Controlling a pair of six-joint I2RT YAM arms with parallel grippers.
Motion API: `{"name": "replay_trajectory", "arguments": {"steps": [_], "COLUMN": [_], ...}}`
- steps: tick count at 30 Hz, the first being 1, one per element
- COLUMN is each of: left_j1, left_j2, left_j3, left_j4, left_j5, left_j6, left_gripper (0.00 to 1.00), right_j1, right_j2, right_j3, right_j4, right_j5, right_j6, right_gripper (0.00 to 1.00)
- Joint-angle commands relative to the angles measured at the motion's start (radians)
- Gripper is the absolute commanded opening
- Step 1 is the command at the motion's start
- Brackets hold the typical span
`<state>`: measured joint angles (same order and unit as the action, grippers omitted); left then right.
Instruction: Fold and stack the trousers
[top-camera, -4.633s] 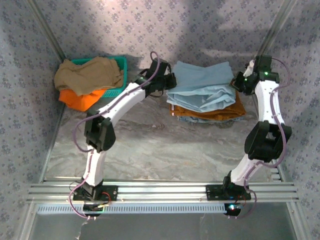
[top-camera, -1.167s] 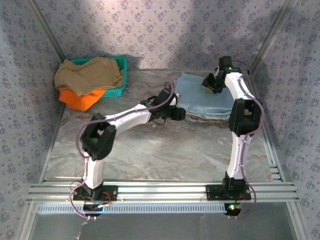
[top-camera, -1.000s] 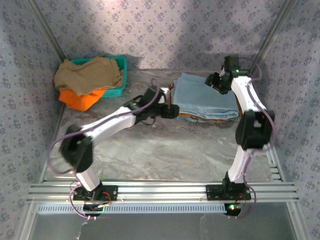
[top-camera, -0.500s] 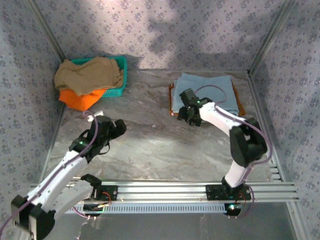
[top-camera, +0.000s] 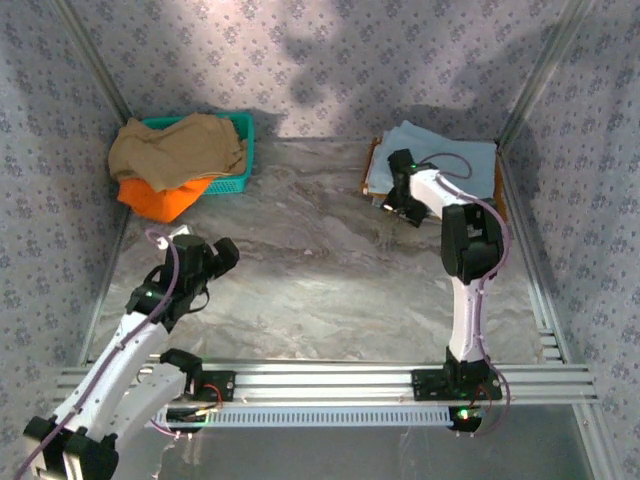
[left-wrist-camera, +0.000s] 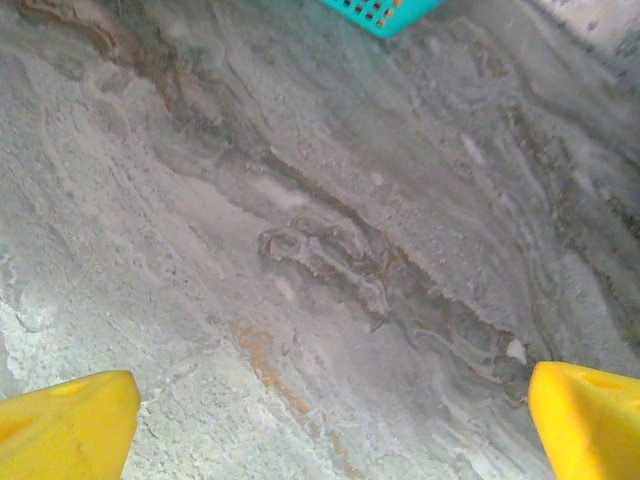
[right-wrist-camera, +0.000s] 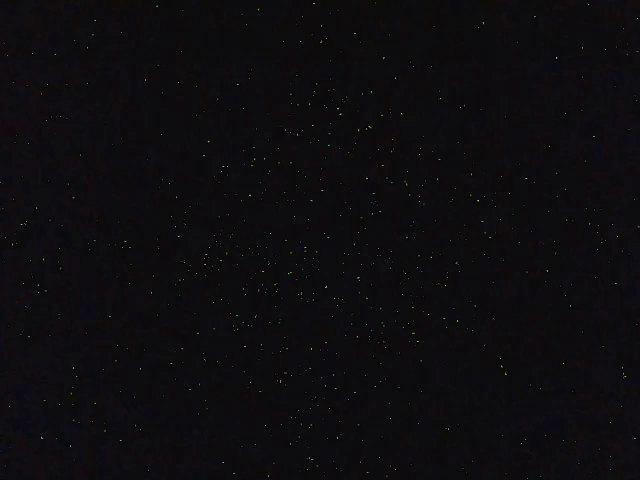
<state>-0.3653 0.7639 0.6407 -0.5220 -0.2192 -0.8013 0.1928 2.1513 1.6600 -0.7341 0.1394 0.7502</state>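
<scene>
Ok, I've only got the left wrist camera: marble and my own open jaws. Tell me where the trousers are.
Observer: The trousers lie folded at the table's far right corner, on top of a rust-orange garment.
Operator: Give me the right arm's position.
Observer: The right gripper is at the left edge of that stack. I cannot tell whether its jaws are open.
Operator: Now say what's in that teal basket.
Observer: It holds a tan garment piled over a bright orange one.
</scene>
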Motion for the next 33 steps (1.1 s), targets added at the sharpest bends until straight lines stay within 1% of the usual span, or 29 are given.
{"name": "replay_trajectory", "arguments": {"steps": [1,4,8,10,15,19,22,24,26,28,29,31,33], "left_j1": [0.008,0.009,0.009,0.009,0.009,0.009,0.011,0.011,0.011,0.011,0.011,0.011,0.009], "left_j2": [0.023,0.044,0.073,0.092,0.144,0.17,0.173,0.167,0.153,0.138,0.134,0.136,0.127], "left_j3": [0.052,0.06,0.062,0.065,0.089,0.105,0.135,0.168,0.212,0.256,0.289,0.386,0.448], "left_j4": [0.022,0.037,0.065,0.08,0.099,0.096,0.067,0.034,-0.007,-0.054,-0.095,-0.202,-0.247], "left_j5": [0.046,0.061,0.07,0.076,0.106,0.11,0.086,0.061,0.029,-0.006,-0.03,-0.056,-0.076], "left_j6": [0.022,0.017,0.007,0.004,0.002,0.017,0.047,0.077,0.119,0.163,0.172,0.222,0.253], "left_gripper": [1.0,1.0,1.0,1.0,0.99,0.99,0.99,1.0,1.0,1.0,1.0,1.0,1.0], "right_j1": [-0.108,-0.171,-0.226,-0.248,-0.286,-0.315,-0.298,-0.273,-0.247,-0.215,-0.2,-0.157,-0.122], "right_j2": [0.069,0.074,0.041,0.017,-0.029,-0.006,-0.035,-0.105,-0.209,-0.319,-0.373,-0.532,-0.678], "right_j3": [0.052,0.046,0.003,-0.028,-0.101,-0.07,-0.063,-0.117,-0.199,-0.27,-0.292,-0.34,-0.36], "right_j4": [-0.086,-0.065,-0.101,-0.104,-0.1,-0.095,-0.089,-0.062,-0.028,-0.015,-0.014,0.002,0.021], "right_j5": [0.052,-0.031,-0.03,-0.025,0.038,0.022,-0.021,-0.064,-0.111,-0.12,-0.107,-0.02,0.008], "right_j6": [-0.034,-0.155,-0.263,-0.279,-0.288,-0.31,-0.331,-0.334,-0.331,-0.334,-0.34,-0.353,-0.377], "right_gripper": [0.68,0.66,0.66,0.65,0.65,0.64,0.64,0.64,0.65,0.65,0.65,0.68,0.71]}}
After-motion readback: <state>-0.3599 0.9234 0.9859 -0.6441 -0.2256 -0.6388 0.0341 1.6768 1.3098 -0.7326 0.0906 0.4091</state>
